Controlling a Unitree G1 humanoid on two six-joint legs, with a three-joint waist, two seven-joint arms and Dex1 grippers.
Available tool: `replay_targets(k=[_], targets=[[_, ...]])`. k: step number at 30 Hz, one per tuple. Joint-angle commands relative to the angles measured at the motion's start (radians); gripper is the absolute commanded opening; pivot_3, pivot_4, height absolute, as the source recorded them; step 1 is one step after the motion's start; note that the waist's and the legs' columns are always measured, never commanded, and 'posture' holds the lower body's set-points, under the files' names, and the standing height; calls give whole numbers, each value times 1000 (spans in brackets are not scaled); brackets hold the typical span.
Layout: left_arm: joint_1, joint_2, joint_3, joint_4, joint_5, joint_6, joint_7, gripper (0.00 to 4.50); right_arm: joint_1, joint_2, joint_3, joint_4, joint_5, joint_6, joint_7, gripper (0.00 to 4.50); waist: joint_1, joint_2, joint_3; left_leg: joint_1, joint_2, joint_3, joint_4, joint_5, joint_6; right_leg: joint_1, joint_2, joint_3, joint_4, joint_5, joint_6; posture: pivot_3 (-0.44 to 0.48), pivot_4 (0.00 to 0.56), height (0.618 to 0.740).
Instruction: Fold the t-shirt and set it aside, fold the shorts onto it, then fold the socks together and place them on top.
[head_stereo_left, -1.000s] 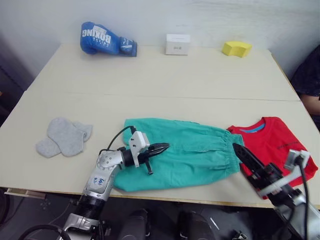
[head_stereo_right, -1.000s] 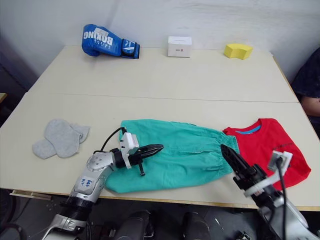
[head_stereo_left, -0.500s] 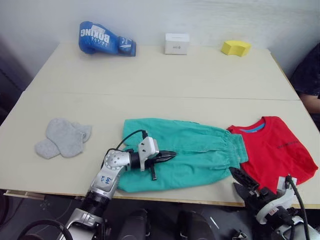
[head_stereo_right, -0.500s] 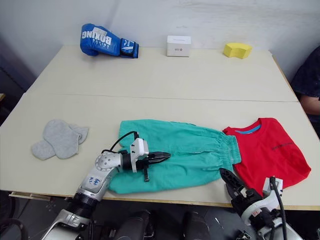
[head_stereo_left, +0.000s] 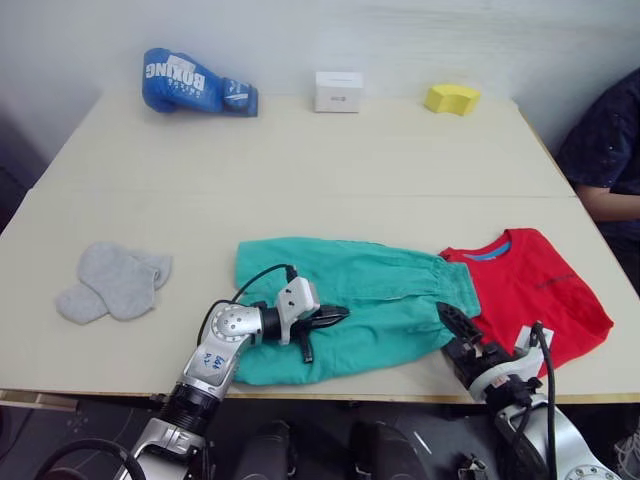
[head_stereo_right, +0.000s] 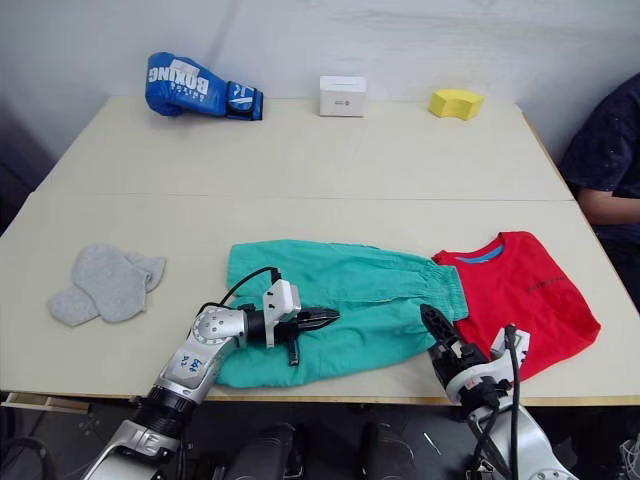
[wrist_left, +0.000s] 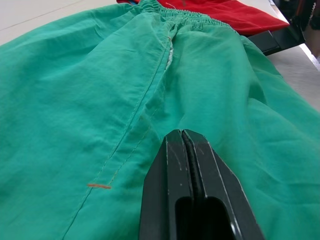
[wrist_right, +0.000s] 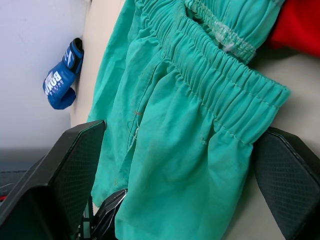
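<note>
At the near edge of the counter we saw the right end effector low by the waistband corner of the shorts, its arm cut off by the frame's bottom. In its wrist view the two fingers stood wide apart with the gathered waistband between them, holding nothing; whether either pad touched the cloth we could not tell.

The left end effector lay over the front part of the shorts, the forearm reaching in from the near edge and pointing towards the robot's right. Its fingers were pressed together, tips down on the teal cloth beside a seam; we could not make out whether any fabric was pinched between them.

The shorts lay flat across the near middle of the counter, waistband towards the t-shirt, which lay folded to the right, its edge tucked under or just touching the waistband. The socks lay overlapping, well apart to the left.

At the far edge stood a blue boxing glove, a white box and a yellow block. A person's arm was cut off at the right.
</note>
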Motion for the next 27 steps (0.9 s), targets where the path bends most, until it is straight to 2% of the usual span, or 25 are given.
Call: replay_targets(k=[1, 5, 7, 12, 19, 24, 27], targets=[[28, 12, 7, -37, -8, 18, 5, 0, -18, -12, 42, 135, -70, 51, 22, 4464, -5, 0, 0, 0, 0, 0, 0, 0, 0, -1, 1, 1, 0, 0, 0, 0, 150, 740], [41, 17, 3, -43, -4, 17, 4, 0, -145, 7, 47, 200, -81, 63, 43, 4464, -11, 0, 0, 1, 0, 0, 0, 0, -1, -1, 2, 1, 0, 1, -2, 0, 150, 740], [40, 17, 6, -47, -2, 19, 11, 0, -230, 23, 50, 196, -87, 57, 43, 4073, -12, 1, 0, 1, 0, 0, 0, 0, -1, -2, 2, 1, 0, 2, -2, 0, 150, 740], [33, 17, 7, -42, 1, 14, 16, 0, -311, 46, 48, 195, -205, 40, 45, 2429, 1, 11, 3, -2, 0, 2, 0, 0, -2, -7, 1, 1, 3, 3, -2, 0, 150, 740], [12, 8, 19, -38, -1, 11, 41, 0, -313, 81, 50, 99, -392, -26, 102, 44, 12, 11, 3, -2, 0, 5, 2, 0, 2, -9, 2, 2, 9, 0, -1, 0, 150, 740], [-36, -28, 28, -22, 16, 61, 121, 0, -306, 38, 30, 7, -626, -134, 202, 44, 29, 13, 6, -3, 0, 6, 3, -2, -1, -10, 1, 5, 9, 2, 0, 0, 150, 740], [-77, -64, 17, 4, 42, 78, 170, 0, -305, -42, 14, -14, -808, -167, 223, 44, 32, 12, 6, -4, -1, 7, 3, -1, -1, -11, 2, 4, 9, 2, 0, 0, 150, 740]])
